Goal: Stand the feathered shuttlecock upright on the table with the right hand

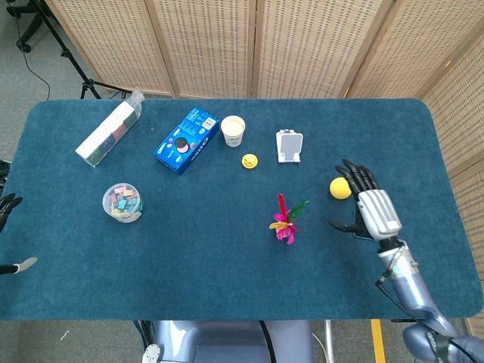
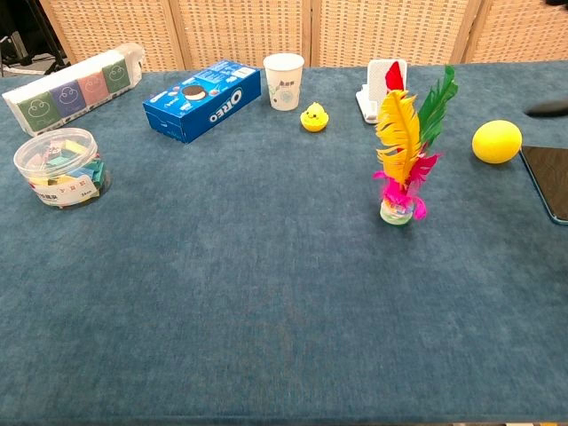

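Feathered shuttlecock (image 2: 404, 160) upright on its base on the blue table (image 1: 227, 265), right of the middle, red, yellow, green and pink plumes rising above the base, touched by nothing. Right hand (image 1: 368, 206) well apart from it toward the right edge, fingers spread, holding nothing, hovering over the black phone (image 2: 547, 182) and just beside the yellow ball (image 2: 496, 141); in the chest view only a dark fingertip at the frame's right edge. Left hand (image 1: 6, 208) barely showing at the left edge of the head view, over the table's left edge; open or closed cannot be told. Along the far edge, left to right: tissue pack (image 2: 73, 86), blue Oreo box (image 2: 202, 99), paper cup (image 2: 283, 81), small yellow duck (image 2: 311, 117), white phone stand (image 1: 289, 145). Clear tub of coloured clips (image 2: 59, 167) near the left edge.
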Tool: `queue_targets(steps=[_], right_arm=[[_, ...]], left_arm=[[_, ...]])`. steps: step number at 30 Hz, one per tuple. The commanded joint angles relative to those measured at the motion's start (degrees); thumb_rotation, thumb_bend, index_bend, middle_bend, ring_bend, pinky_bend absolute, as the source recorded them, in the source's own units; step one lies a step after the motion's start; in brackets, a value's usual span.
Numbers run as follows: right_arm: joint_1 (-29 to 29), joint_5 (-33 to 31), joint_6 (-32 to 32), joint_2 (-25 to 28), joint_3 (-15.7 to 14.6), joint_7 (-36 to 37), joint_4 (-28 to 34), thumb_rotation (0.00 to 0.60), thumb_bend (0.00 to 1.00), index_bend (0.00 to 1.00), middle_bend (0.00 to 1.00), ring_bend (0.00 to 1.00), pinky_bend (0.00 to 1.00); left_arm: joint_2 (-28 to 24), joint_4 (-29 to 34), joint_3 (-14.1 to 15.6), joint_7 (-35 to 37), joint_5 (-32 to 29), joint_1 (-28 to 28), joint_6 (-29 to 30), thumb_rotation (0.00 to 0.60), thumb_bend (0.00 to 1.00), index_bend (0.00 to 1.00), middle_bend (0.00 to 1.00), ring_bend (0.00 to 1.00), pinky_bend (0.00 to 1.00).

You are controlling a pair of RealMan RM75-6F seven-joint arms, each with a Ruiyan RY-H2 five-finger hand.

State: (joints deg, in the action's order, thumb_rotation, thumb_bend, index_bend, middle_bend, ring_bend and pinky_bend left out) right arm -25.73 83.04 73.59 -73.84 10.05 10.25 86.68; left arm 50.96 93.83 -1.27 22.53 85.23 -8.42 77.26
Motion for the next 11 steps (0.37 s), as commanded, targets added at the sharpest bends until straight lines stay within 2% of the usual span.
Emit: queue_targets(steps=[1,6,11], right_arm=[[6.33,4.07,8.15,3.0,-4.11,-7.56,-1.84,0.6,0.0,0.0,0.0,0.0,0.0],[11.25,4.97,13.47,1.52,-6.6,-9.09,-5.29,0.6,0.0,0.0,0.0,0.0,0.0],[14.12,5.63,16.14,0.06,-7.77,-6.07,-9.28,0.6,0.0,0.0,0.0,0.0,0.0]], left_arm=[[0.59,-0.01,-0.09,-1.21,-0.86,0.13,-0.17,0.6,0.0,0.0,0.0,0.0,0.0],[1.6,-0.31,-0.49,-2.74,-1.63,0.34,0.38,0.6,0.0,0.0,0.0,0.0,0.0],[2.33,-0.75,-0.7,-3.45,-1.93,0.43,0.61,0.6,0.0,0.0,0.0,0.0,0.0]])
